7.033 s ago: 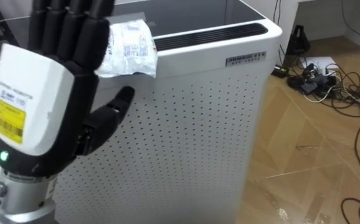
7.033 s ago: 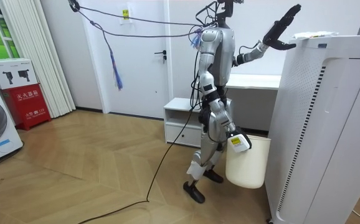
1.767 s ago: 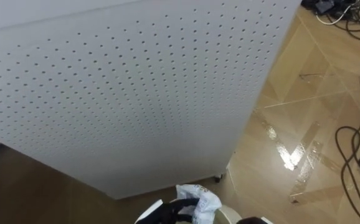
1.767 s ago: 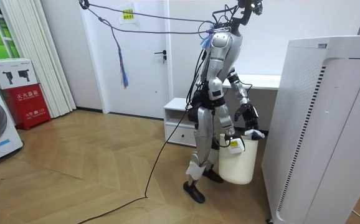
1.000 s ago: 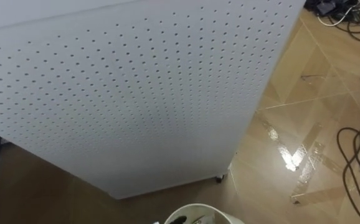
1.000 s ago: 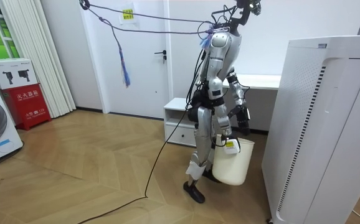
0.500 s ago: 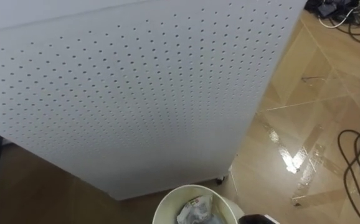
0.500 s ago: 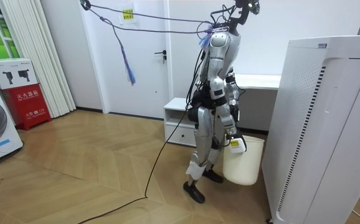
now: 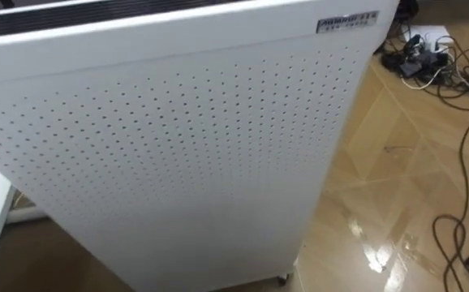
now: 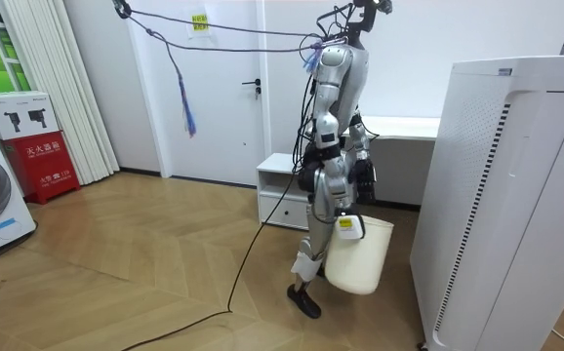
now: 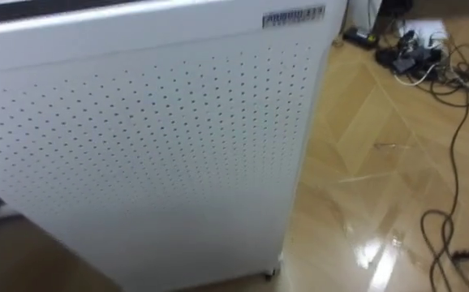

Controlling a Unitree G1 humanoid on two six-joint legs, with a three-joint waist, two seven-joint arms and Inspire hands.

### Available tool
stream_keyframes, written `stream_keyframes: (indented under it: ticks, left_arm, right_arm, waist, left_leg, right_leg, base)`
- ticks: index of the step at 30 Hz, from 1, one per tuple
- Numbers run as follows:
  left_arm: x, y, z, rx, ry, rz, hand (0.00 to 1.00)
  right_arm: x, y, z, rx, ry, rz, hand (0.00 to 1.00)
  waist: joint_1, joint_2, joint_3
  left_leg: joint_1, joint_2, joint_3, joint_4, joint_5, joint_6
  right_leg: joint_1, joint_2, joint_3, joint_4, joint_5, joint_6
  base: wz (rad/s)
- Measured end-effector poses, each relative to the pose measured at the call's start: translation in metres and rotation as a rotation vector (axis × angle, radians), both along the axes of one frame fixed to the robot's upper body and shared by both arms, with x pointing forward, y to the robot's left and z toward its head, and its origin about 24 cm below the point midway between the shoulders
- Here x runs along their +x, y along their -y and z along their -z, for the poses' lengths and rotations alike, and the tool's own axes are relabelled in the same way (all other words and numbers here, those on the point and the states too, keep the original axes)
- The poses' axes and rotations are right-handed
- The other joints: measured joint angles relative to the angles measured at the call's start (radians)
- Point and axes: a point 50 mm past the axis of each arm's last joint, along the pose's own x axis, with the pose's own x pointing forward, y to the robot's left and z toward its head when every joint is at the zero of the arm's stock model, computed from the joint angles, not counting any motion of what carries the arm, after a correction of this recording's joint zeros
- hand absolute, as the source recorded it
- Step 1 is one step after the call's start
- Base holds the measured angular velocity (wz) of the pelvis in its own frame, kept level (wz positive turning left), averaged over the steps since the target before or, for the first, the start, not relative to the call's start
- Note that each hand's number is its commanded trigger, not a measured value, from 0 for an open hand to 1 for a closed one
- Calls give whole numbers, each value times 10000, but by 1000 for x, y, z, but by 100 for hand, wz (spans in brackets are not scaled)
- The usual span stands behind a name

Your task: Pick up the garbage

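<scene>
Mid-frame, gripping the round white plastic bucket low in the right hand, mouth up for dropping things in; cannot tell about the left hand

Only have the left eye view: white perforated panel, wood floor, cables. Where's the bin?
Observer: Room view has the white bin hanging tilted from the right hand, beside the robot's legs.
Operator: Left hand?
Observer: The left hand is down at hip height, just above the bin.
Operator: Where does it stand?
Observer: Close in front of the tall white appliance, with a low white cabinet just behind it.
</scene>
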Motion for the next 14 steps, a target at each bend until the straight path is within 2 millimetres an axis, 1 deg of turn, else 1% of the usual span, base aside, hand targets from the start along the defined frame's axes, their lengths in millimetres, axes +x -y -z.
stream_keyframes:
  ticks: [1,3,6,7,8,9,10,14]
  left_arm:
    - [-8,-4,3,11,-210,-751,0]
    - [-20,-12,6,81,-438,-1952,0]
    - [-31,-18,9,119,-776,-3380,0]
    - [-35,-19,11,65,-937,-3890,0]
    - [-37,-19,11,65,-987,-4061,0]
    - [-40,-18,13,59,-1128,-4431,0]
    - [-42,-17,14,23,-1239,-4773,0]
    - [-47,-15,17,-28,-1494,-5373,0]
  right_arm:
    - [-8,2,2,2,-160,221,100]
    - [-17,2,4,77,-275,566,100]
    - [-27,6,6,34,-427,884,100]
    - [-29,6,6,24,-488,982,100]
    - [-29,7,6,24,-523,1014,100]
    - [-31,7,7,22,-590,1032,100]
    - [-33,5,8,49,-660,1063,100]
    - [-38,-1,11,226,-859,1262,100]
  waist:
    - [0,-86,-21]
    - [-2,-181,-23]
    - [27,-210,-27]
    - [47,-245,17]
    - [52,-232,22]
    - [60,-256,57]
    - [63,-232,88]
    - [72,-218,97]
  left_leg:
    - [273,-19,-3,-150,-5,-7]
    - [642,-20,-13,-318,-26,-40]
    - [939,-19,-41,-420,-60,-71]
    - [1048,-18,-37,-493,-55,-79]
    - [1099,-18,-37,-502,-61,-87]
    - [1188,-19,-35,-559,-62,-89]
    - [1277,-18,-29,-579,-76,-96]
    - [1477,-15,14,-655,-83,-99]
  right_leg:
    - [302,35,5,-194,19,27]
    - [698,80,24,-400,30,36]
    - [967,108,7,-514,29,34]
    - [1044,112,11,-530,29,34]
    - [1098,115,10,-542,28,35]
    - [1169,118,17,-545,28,35]
    - [1248,122,17,-565,27,36]
    - [1436,129,60,-652,28,36]
  base:
    - [0]
    - [0]
    - [0]
    - [0]
    - [0]
    - [0]
    - [-4]
    - [-3]
